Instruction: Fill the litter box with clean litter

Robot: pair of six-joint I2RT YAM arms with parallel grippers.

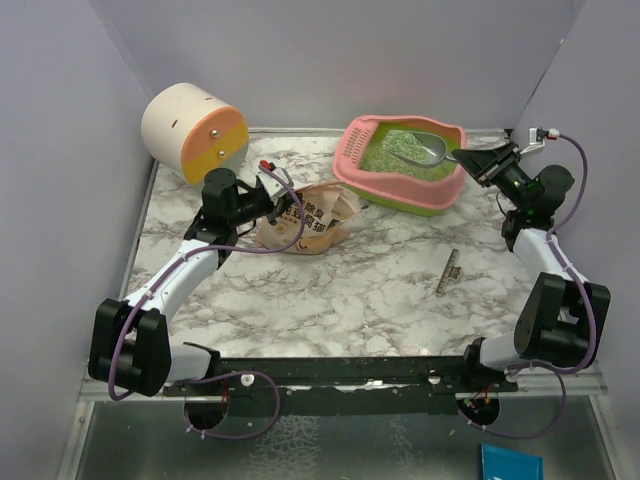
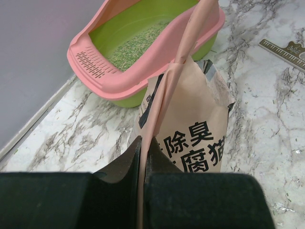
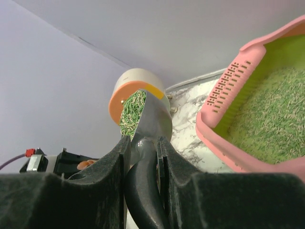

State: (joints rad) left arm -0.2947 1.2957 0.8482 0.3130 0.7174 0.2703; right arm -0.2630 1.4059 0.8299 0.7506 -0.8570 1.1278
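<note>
Litter box (image 1: 352, 150) sits beside right gripper (image 1: 464, 159) holding scoop (image 1: 428, 150).

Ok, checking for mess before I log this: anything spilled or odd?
No spill that I can see on the table. The bag stands upright, a flap pinched by the left gripper. A stray ruler lies on the marble.

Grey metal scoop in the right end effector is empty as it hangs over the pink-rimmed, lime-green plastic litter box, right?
Not empty: the right wrist view shows the grey metal scoop carrying pale green litter granules. The right end effector does grip it over the pink-rimmed litter box.
</note>
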